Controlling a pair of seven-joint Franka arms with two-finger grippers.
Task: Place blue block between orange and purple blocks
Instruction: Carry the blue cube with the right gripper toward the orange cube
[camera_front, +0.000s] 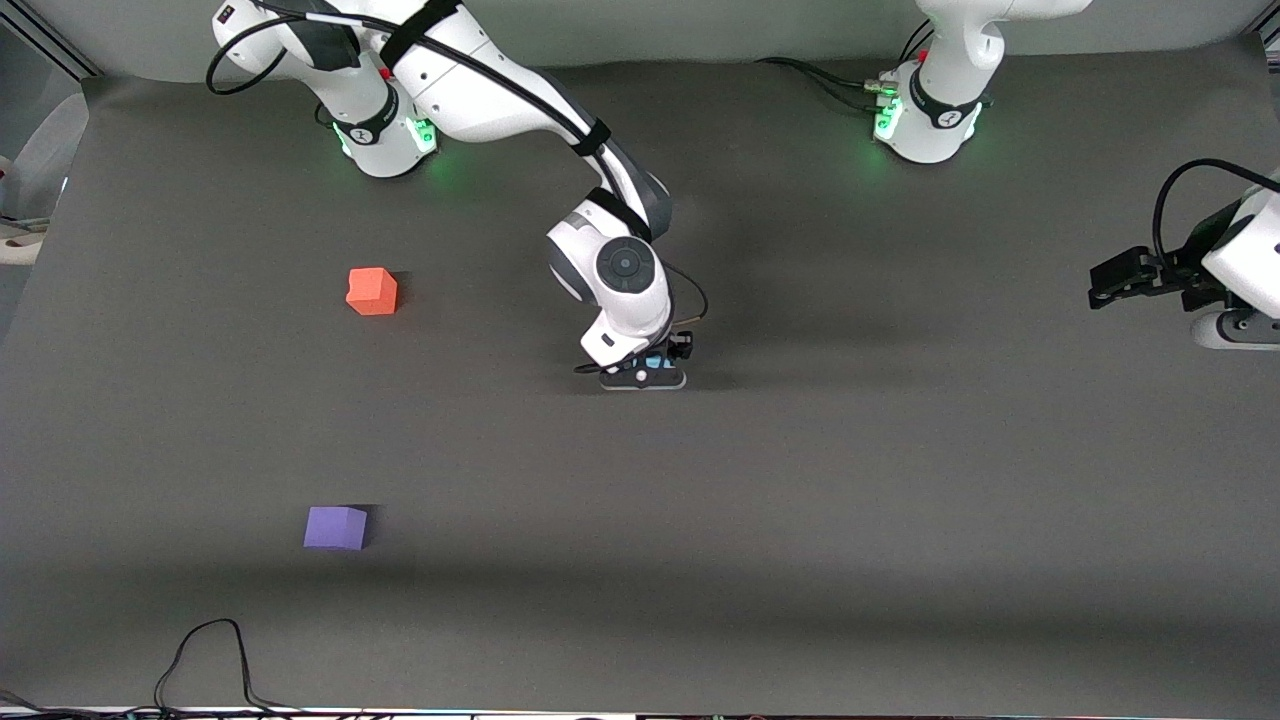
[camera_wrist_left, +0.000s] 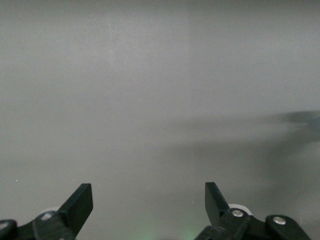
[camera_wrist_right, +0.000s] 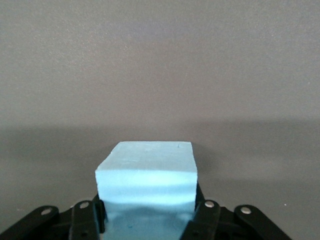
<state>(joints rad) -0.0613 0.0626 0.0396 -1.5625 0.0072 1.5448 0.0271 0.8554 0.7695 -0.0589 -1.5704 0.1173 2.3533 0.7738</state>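
The blue block (camera_front: 654, 362) shows as a sliver between the fingers of my right gripper (camera_front: 648, 374), low at the middle of the table. In the right wrist view the block (camera_wrist_right: 147, 172) fills the gap of the right gripper (camera_wrist_right: 148, 212), which is shut on its sides. The orange block (camera_front: 371, 291) sits toward the right arm's end. The purple block (camera_front: 335, 527) lies nearer the front camera than the orange one. My left gripper (camera_front: 1108, 284) waits open and empty at the left arm's end; the left wrist view shows it (camera_wrist_left: 148, 200) over bare mat.
A dark grey mat (camera_front: 800, 480) covers the table. A black cable (camera_front: 212, 655) loops at the mat's edge nearest the front camera, close to the purple block. The two arm bases (camera_front: 385, 135) (camera_front: 930, 120) stand at the edge farthest from the camera.
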